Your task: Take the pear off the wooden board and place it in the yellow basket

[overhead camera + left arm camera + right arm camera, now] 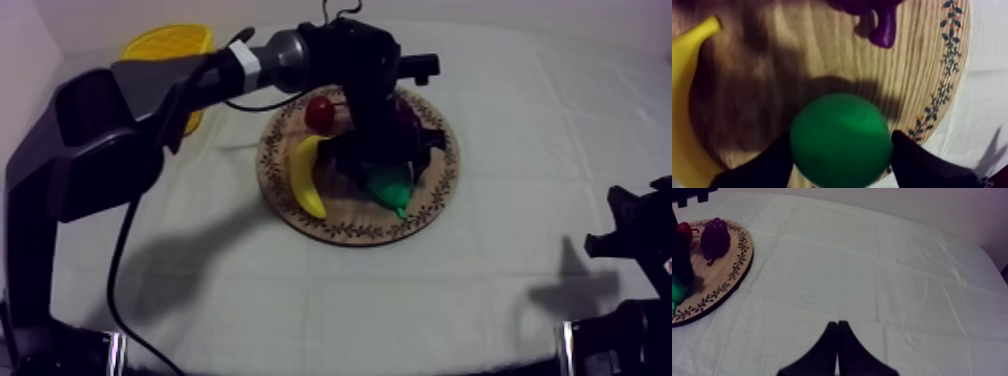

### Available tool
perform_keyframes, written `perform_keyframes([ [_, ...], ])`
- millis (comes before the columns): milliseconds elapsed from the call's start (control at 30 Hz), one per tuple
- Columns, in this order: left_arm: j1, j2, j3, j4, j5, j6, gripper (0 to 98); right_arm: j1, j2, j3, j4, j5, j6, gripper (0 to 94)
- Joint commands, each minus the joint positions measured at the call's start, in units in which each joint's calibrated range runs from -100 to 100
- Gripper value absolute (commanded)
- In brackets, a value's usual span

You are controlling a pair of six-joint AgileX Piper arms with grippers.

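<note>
Left wrist view: left gripper (841, 162) straddles the pear (839, 140), 2 black fingers (767, 165) against its opposite sides, jaws still closing round it as far as I can tell. The grip is across the widest part, probably so the smooth rounded body does not slip out on the lift. The pear sits on the wooden board (797, 50), close to its patterned rim, not yet lifted.

Top view: the banana (308, 175) lies along the board's left edge, the small red fruit (320, 113) at its far edge, and the grapes (410, 125) are part hidden behind the arm. The yellow basket (165, 45) waits at the table's far left corner, well apart from the board.

Right gripper (837, 324) rests over bare cloth (872, 288), fingers together in a narrow wedge, holding nothing, out of the way.

Pear is glossy green plastic, board has visible straight grain, cloth is creased.
</note>
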Motion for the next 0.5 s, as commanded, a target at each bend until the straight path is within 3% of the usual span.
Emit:
perform_keyframes([
  [0,-0.05,1.39,-2.97,0.05,1.26,0.17,61.4,0.0,0.01,0.03,-0.01,-0.03,0.01,0.3],
  [267,-0.19,2.98,-5.73,-0.51,3.88,2.05,49.6,0.0,0.01,0.03,-0.01,-0.03,0.01,0.3],
  [467,-0.58,-5.4,2.35,-4.34,2.78,4.45,48.8,0.0,0.01,0.03,-0.01,-0.03,0.0,0.3],
])
